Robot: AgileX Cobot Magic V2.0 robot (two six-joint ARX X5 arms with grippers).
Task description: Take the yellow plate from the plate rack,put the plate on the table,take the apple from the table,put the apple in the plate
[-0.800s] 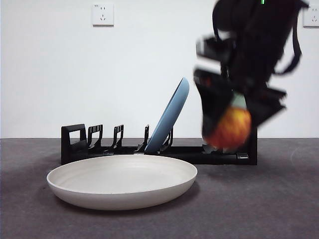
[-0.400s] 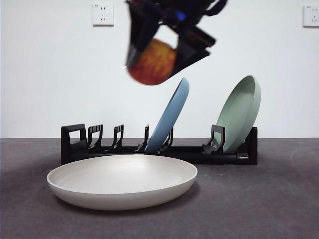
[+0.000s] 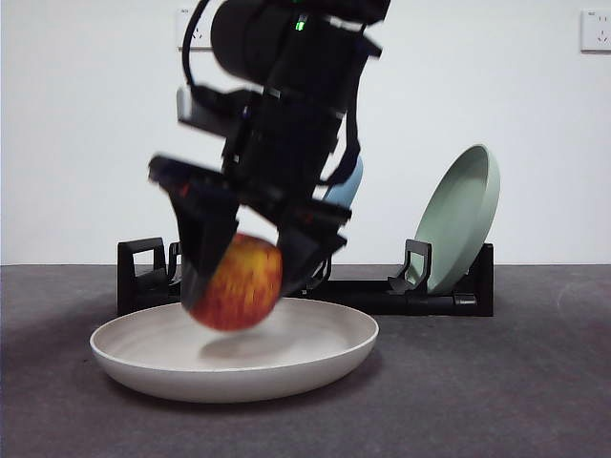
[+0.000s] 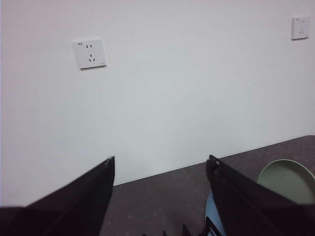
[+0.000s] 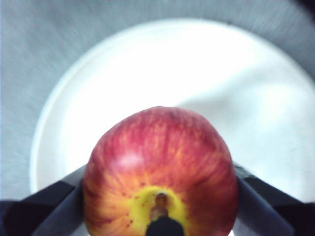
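Front view: we look level across the table (image 3: 535,401). Right wrist view: we look down, close; both show the yellow plate (image 3: 286,367).

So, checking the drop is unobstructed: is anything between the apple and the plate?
No. In the front view the apple, held by the right gripper, hangs just above the plate; only its shadow lies between. The right wrist view shows bare plate.

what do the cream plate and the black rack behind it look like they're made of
The yellow plate: probably matte ceramic or melamine; it is cream, with no glare and faint rings inside. The plate rack: likely moulded plastic, uniform black with a slight sheen. Neither can be confirmed by sight.
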